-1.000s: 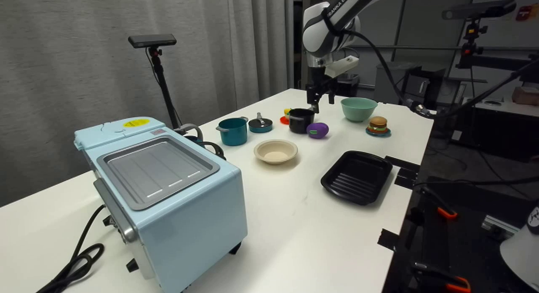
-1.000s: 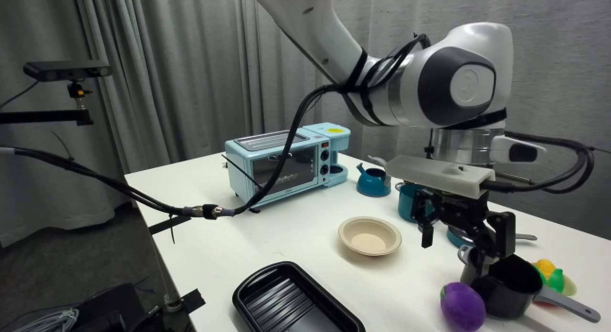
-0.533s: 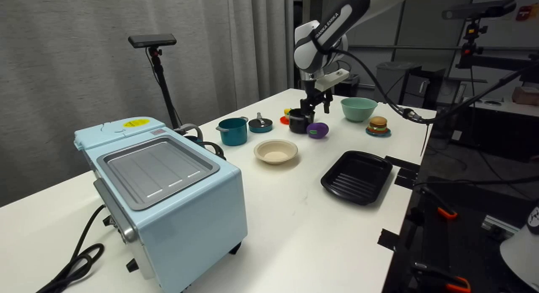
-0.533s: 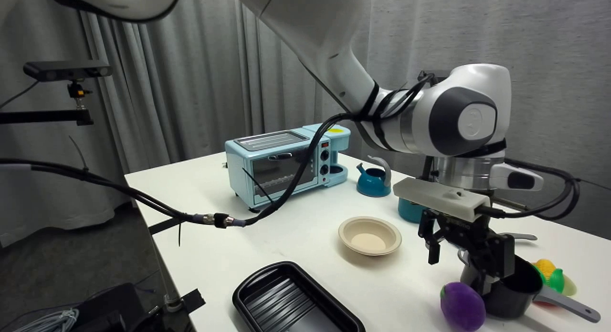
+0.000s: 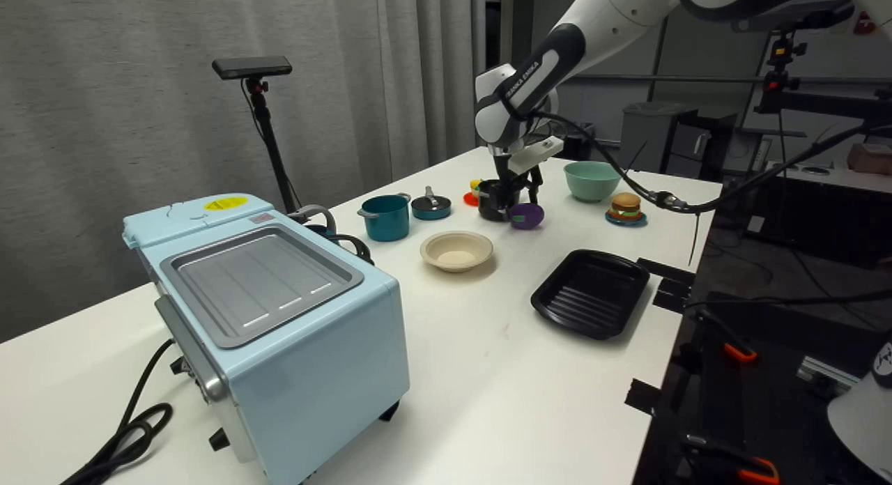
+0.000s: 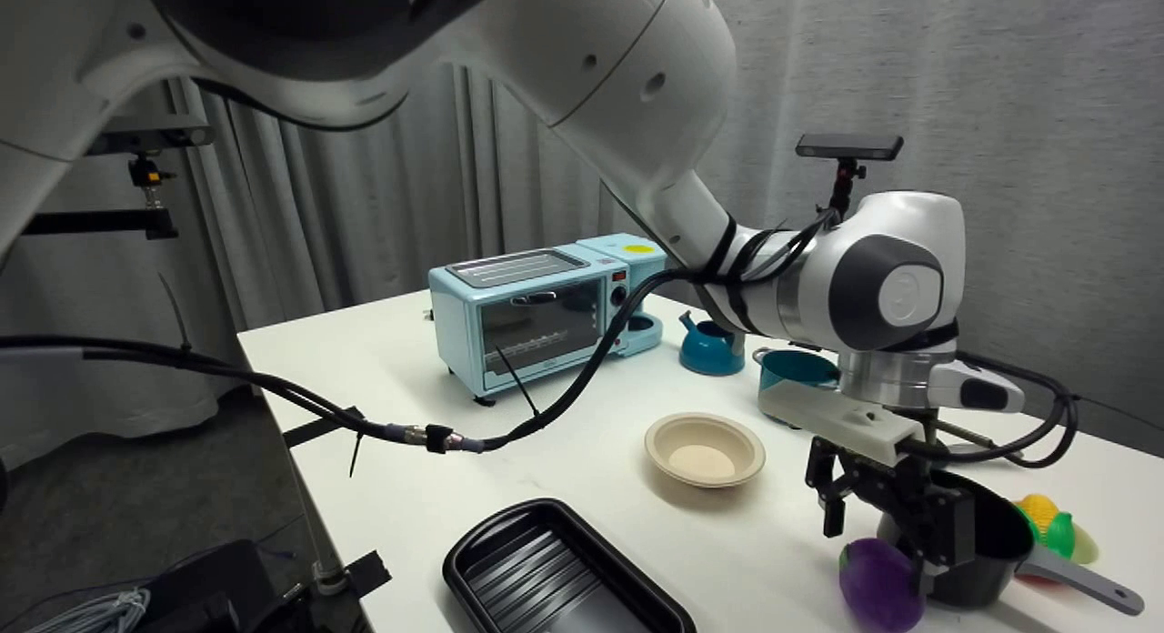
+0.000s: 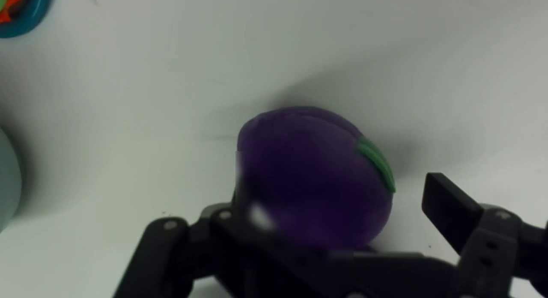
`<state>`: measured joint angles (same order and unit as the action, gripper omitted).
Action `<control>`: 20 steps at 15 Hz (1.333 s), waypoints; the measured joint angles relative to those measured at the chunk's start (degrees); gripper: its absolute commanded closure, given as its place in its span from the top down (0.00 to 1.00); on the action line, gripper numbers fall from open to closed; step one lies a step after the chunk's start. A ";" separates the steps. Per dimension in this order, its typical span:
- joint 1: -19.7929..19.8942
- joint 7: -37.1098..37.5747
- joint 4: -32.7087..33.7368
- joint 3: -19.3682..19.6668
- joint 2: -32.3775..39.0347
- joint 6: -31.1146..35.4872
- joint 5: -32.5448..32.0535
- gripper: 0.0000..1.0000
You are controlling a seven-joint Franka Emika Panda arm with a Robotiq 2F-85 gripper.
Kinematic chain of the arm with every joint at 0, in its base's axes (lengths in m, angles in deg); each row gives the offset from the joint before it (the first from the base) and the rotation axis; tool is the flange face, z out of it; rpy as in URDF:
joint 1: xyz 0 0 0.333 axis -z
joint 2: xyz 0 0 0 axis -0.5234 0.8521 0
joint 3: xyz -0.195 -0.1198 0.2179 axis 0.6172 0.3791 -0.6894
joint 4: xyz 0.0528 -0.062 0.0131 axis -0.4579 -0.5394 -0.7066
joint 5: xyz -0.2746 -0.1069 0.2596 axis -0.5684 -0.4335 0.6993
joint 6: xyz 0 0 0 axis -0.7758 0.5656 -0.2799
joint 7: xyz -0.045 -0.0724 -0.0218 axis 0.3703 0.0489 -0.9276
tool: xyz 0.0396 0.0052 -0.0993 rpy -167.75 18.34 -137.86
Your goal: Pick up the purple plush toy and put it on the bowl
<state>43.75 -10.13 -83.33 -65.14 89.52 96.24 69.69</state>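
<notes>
The purple plush toy, round with a green leaf patch, lies on the white table beside a black pot in both exterior views. My gripper is open, low over the toy. In the wrist view my gripper has one finger overlapping the toy's left edge and the other finger to its right with a gap. I cannot tell whether the left finger touches the toy. The cream-beige bowl stands apart from the toy with nothing in it; it also shows in an exterior view.
The black pot with a long handle stands right against the gripper's side. A black tray, teal pot, pale green bowl, toy burger and light blue toaster oven stand around.
The gripper has moved down beside the black pot to the toy, staying open. The toy and the bowl have not moved.
</notes>
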 measured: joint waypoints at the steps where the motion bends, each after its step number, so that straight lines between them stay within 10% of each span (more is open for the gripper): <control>1: 0.00 0.13 0.73 0.03 0.83 -0.33 0.00 0.69; 9: -0.05 0.50 3.02 -0.05 1.73 -2.56 0.00 0.17; 20: -4.10 0.25 -4.93 -4.20 -15.43 2.64 0.01 0.07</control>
<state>39.65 -9.87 -88.26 -69.34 74.09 98.87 69.70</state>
